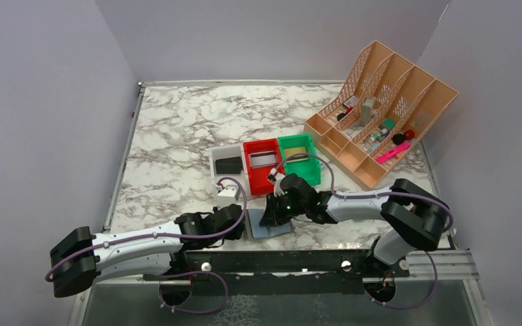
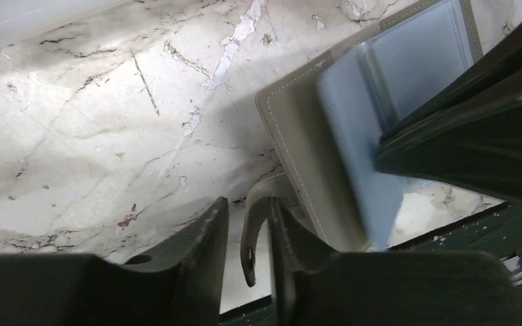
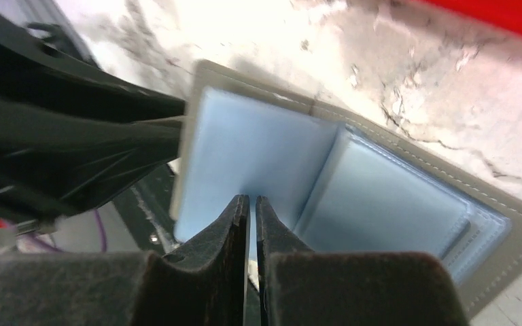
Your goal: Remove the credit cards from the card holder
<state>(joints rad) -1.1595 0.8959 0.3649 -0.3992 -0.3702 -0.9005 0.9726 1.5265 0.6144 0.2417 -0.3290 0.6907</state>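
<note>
The right gripper [image 3: 252,201] is closed at the pale blue inner pocket of the holder [image 3: 408,204], which is lying at the near edge of the table [image 1: 177,136], while the left gripper [image 2: 245,205] is sitting at the holder's edge, though I cannot tell its grasp, so the extraction step is now needing a flat, straight pull.

colour rundown, nothing fancy: bench [image 1: 177,136] white marble, grey veining all over. card holder [image 3: 394,197] grey outside, pale stitching round edge, pale blue inside. my fingers [image 3: 224,272] black. white bin [image 1: 221,155], red bin [image 1: 255,182], green bin [image 1: 307,175]. rack [image 1: 421,95] salmon-orange, lattice sides. cables [image 1: 234,187] on my arms lilac.
</note>
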